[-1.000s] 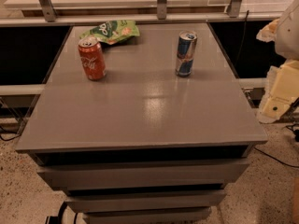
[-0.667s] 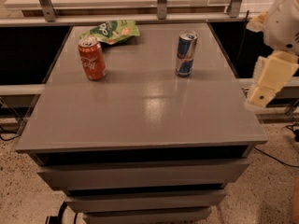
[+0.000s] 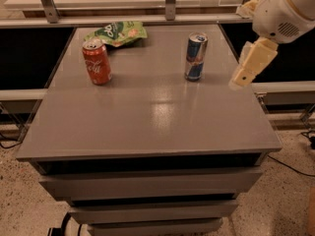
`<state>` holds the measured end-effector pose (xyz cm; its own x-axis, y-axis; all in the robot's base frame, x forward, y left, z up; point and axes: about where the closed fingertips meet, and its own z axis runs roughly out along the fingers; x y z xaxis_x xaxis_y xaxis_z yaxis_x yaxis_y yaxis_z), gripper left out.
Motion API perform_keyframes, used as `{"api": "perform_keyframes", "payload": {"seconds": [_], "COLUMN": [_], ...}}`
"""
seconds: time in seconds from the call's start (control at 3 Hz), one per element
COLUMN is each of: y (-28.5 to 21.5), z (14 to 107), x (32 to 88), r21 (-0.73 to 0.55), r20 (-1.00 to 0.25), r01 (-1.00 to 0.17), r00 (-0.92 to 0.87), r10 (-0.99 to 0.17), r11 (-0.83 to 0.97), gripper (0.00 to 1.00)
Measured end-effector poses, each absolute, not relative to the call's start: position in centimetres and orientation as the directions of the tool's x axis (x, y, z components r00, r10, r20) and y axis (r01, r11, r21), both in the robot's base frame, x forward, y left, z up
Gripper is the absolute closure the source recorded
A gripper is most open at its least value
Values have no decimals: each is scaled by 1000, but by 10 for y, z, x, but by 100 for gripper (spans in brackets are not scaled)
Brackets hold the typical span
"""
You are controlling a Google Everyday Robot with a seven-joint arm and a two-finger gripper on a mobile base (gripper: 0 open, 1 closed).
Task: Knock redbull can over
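The redbull can [image 3: 196,56], slim, blue and silver with a silver top, stands upright at the back right of the grey table [image 3: 147,112]. My gripper [image 3: 244,75] hangs from the white arm at the upper right, above the table's right edge. It is to the right of the can and apart from it, at about the can's height in the picture.
A red cola can [image 3: 96,62] stands upright at the back left. A green snack bag [image 3: 117,33] lies behind it near the back edge. A metal rail and shelf run behind the table. Drawers sit below the tabletop.
The arm has swung left, from beside the table's right edge to above it, bringing the gripper closer to the redbull can. The cans have not moved.
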<state>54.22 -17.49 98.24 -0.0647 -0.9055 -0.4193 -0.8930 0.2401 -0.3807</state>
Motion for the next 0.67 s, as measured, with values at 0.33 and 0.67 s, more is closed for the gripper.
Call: {"api": "perform_keyframes", "payload": {"seconds": [0.33, 0.67], "y": [-168, -165], "z": [964, 946], "x": [572, 592], "r21": [-351, -320], "r20": [-566, -697], "r01": [-887, -874], "r00": [-55, -45], "r10": [-823, -716], "r11": [301, 366], "gripper": [0, 0]}}
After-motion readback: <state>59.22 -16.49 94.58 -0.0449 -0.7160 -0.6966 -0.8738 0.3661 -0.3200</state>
